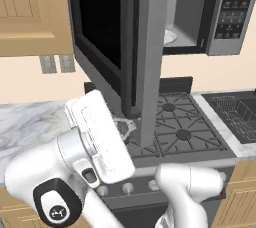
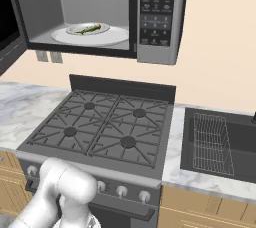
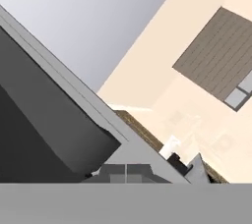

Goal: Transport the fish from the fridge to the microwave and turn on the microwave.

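The microwave [image 2: 100,7] hangs open above the stove. Inside, the small dark fish [image 2: 89,30] lies on a small plate [image 2: 75,30] on the white turntable [image 2: 112,37]. Its black-windowed door [image 1: 100,27] swings out toward me, and the door's edge also shows at the left of the right base view [image 2: 7,27]. The dark button panel [image 2: 155,12] is at the right of the microwave [image 1: 232,7]. My gripper [image 1: 124,128] is shut and holds nothing, low by the door's bottom edge. In the hand view my gripper [image 3: 125,176] looks along the door frame [image 3: 74,95]. The fridge is out of view.
A black gas stove [image 2: 105,127] with knobs along its front sits under the microwave. To its right is a dark sink [image 2: 220,142] with a wire rack. Marble counter [image 1: 25,127] lies on the left, with wooden cabinets [image 1: 30,12] above and two wall outlets [image 1: 56,63].
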Controlling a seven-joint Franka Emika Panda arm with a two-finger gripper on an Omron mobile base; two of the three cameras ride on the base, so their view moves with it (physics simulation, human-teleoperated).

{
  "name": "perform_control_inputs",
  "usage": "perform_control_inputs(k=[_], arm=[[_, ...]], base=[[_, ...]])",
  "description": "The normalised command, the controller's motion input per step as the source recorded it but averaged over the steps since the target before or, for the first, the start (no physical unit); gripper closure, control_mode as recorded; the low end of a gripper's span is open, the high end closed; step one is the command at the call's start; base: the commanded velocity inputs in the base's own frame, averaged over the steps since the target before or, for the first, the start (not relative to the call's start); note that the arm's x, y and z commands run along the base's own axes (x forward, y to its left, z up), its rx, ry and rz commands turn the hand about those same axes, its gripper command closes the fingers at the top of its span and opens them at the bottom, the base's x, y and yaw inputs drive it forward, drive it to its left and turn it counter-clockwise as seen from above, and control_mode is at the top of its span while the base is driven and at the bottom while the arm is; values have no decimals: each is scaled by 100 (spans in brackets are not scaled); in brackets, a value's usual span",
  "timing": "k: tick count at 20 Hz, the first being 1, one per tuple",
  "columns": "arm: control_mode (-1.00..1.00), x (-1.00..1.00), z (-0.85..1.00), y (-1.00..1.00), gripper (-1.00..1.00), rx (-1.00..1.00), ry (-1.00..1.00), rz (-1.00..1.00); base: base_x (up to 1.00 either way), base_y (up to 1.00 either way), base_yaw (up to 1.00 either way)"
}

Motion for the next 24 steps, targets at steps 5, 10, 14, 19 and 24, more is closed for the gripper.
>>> perform_control_inputs(k=[5,10,14,19,24], arm=[[-100,0,0,-56,100,-6,-12,0],[-100,2,2,-52,100,-6,-11,0],[-100,2,0,-49,100,-5,-5,0],[-100,4,0,-45,100,-2,0,1],[-100,10,0,-37,100,-3,0,1]], base=[[0,0,0],[0,0,0],[0,0,0],[0,0,0],[0,0,0]])
